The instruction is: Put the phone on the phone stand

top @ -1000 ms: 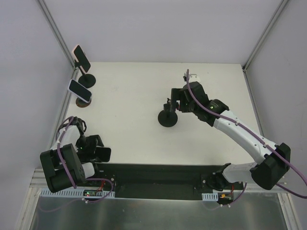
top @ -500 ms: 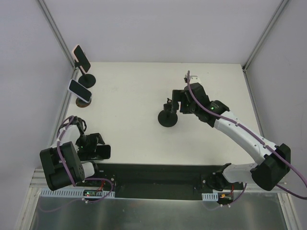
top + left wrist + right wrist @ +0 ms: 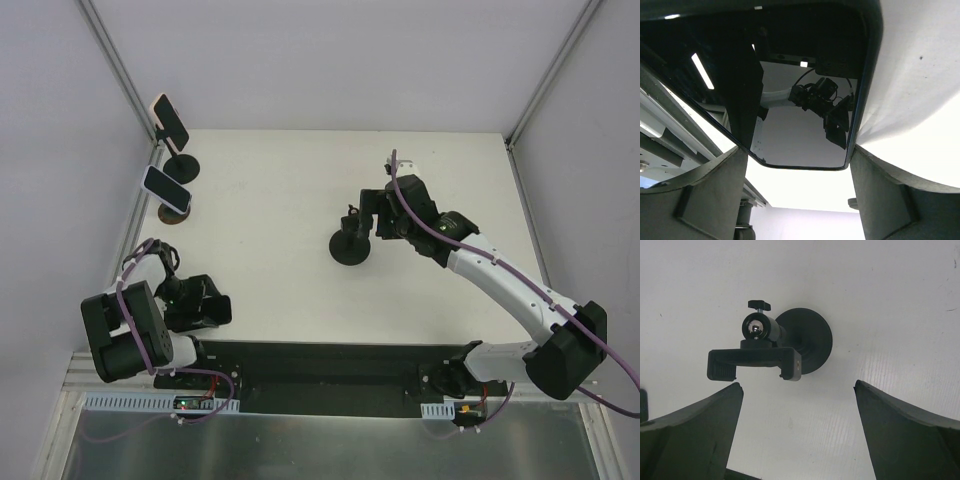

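Note:
A black phone with a glossy screen (image 3: 805,100) sits between my left gripper's (image 3: 797,150) fingers, its edges against both fingers. In the top view this gripper (image 3: 205,305) holds the phone (image 3: 212,308) low at the near left, by the table's front edge. The empty black phone stand (image 3: 350,247), a round base with a ball joint and a clamp on top, stands mid-table. My right gripper (image 3: 364,214) is open just right of the stand's top. In the right wrist view the stand (image 3: 807,337) and its clamp (image 3: 754,363) lie just ahead of the open, empty gripper (image 3: 797,385).
Two other stands at the back left each carry a phone: one by the corner post (image 3: 171,120), one nearer (image 3: 166,188). White walls close in the left, back and right. A black strip (image 3: 330,365) runs along the near edge.
My left gripper has shifted slightly away from the front edge and turned, keeping the phone. My right gripper has barely moved beside the stand.

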